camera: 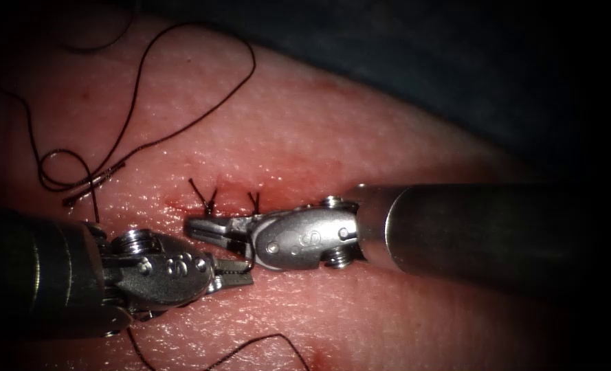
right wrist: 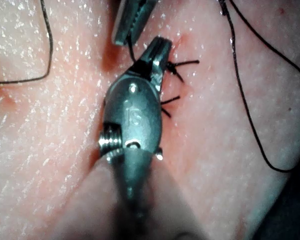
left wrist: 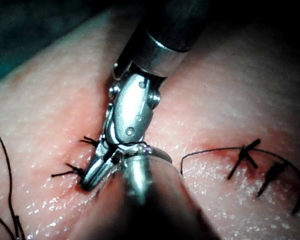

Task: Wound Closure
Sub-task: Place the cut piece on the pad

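On the tissue [camera: 332, 137] the cut carries two stitches [camera: 210, 199] with short cut ends. My right tool [camera: 198, 228] reaches in from the right and lies low, just below those stitches, jaws slightly parted and tips resting on the tissue at the cut's left end. My left tool [camera: 240, 273] comes up from the lower left, its jaws shut on a short dark run of thread [camera: 251, 253] that rises to the base of the right tool's jaws. A thin curved piece [camera: 92, 184], seemingly the needle, lies free on the tissue at top left. The right wrist view has the right tool [right wrist: 159, 50] beside the stitches [right wrist: 172, 67].
Long thread loops [camera: 181, 41] across the tissue at upper left, and another strand [camera: 250, 341] arcs along the near edge. A dark drape [camera: 456, 62] borders the tissue at the back right. Red fluid [camera: 174, 203] stains the cut's left end.
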Available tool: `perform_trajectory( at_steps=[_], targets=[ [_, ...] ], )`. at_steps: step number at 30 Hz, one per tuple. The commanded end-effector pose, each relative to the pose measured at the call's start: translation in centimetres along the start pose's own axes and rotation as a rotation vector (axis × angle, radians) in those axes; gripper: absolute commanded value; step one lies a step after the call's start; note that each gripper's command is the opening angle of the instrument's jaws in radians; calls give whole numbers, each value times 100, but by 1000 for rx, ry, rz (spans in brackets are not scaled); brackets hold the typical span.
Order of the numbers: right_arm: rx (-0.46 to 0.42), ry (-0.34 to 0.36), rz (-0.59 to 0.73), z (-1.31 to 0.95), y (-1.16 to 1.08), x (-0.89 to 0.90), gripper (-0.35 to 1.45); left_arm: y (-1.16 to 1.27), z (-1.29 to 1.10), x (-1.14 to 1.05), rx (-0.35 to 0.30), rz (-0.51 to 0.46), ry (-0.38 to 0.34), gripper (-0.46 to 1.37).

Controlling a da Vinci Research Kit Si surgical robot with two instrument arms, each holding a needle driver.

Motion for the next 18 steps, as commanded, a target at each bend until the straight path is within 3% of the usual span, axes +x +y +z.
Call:
perform_trajectory(
  at_steps=[1,3,10,18],
  targets=[
    [-1,4,-2,0,-2,-1,62,0,-1,-1,-8,0,1,-35],
    [1,9,-3,-2,-3,-2,107,0,-4,-4,-10,2,1,-35],
    [-23,4,4,-29,6,4,123,0,-8,-9,-11,22,1,-35],
    [-87,-26,-16,-108,44,13,130,10,-1,1,-4,59,7,-35]
  ],
)
